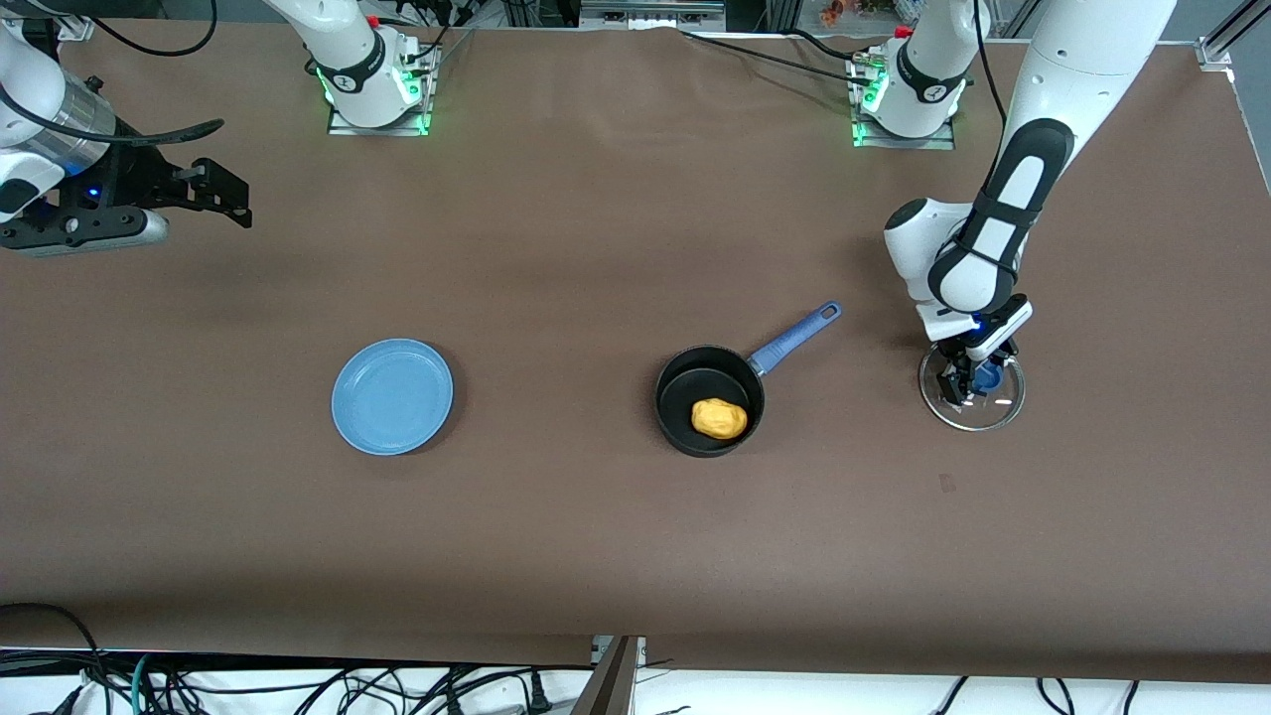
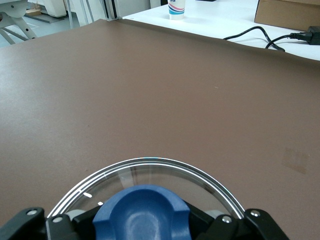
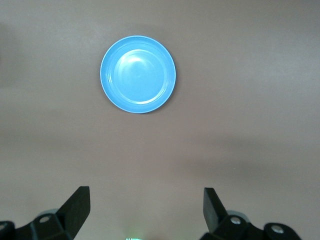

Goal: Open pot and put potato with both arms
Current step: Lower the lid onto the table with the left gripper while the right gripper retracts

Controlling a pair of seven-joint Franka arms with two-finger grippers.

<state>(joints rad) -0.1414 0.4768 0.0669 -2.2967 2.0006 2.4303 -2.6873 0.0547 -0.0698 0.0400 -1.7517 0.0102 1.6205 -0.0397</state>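
The pot (image 1: pixel 709 399) sits open at centre-right of the front view, blue handle (image 1: pixel 794 339) angled toward the upper right, and the potato (image 1: pixel 719 418) lies inside it, toward the lower rim. So the vegetable looks delivered. Over at the right of the frame, the glass lid (image 1: pixel 971 389) is held tilted just above the counter (image 1: pixel 596 536), well apart from the pot, presumably kept there so the opening stayed free. The left hand (image 1: pixel 971 380) is down on it, clenched around the blue knob (image 2: pixel 141 212); the left wrist view shows that knob filling the bottom centre, with a dark finger on either side of it and the lid's rim arcing above. My read: it grips the lid either to lift it back or is about to let go. The right hand (image 1: pixel 213 194) waits at the upper left edge of the frame, released and spread wide, with the light-blue plate (image 3: pixel 138 74) in the upper part of its wrist view.
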